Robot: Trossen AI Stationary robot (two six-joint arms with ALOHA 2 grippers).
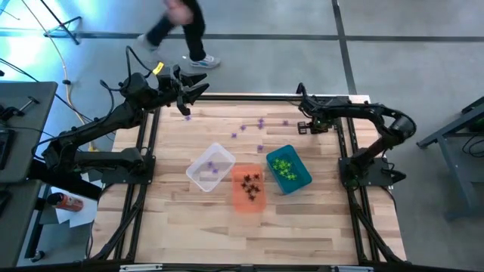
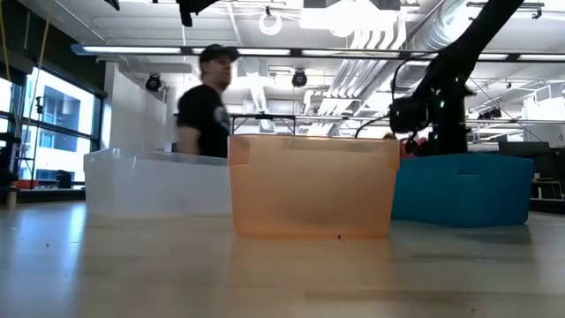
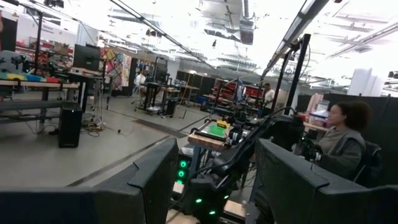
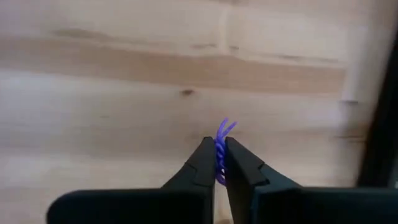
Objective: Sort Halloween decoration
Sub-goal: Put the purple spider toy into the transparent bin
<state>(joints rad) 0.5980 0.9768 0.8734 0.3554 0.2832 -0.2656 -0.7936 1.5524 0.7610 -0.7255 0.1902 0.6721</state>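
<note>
The Halloween decoration shows as tiny purple spiky trinkets [image 1: 261, 122] scattered on the wooden table's far middle. More lie in the bins: purple ones in the clear bin [image 1: 210, 168], black ones in the orange bin [image 1: 248, 189], green ones in the teal bin [image 1: 288, 169]. My right gripper [image 4: 219, 155] points down at the table's far right, shut on one purple trinket [image 4: 222, 132]. My left gripper [image 3: 214, 186] hangs open and about level, high over the far left corner [image 1: 198, 89], touching nothing. My right gripper pinches the purple trinket's body [image 4: 219, 150] between its two fingertips [image 4: 202, 163], coming from above and pointing down. A few thin purple legs [image 4: 225, 127] stick out past the tips. Whether the trinket still touches the table I cannot tell.
The three bins stand side by side at the table's middle, seen edge-on in the low view: clear [image 2: 150, 181], orange [image 2: 313, 185], teal [image 2: 463, 187]. A black frame rail [image 1: 249, 97] runs along the far edge. A person [image 1: 181, 30] walks beyond it.
</note>
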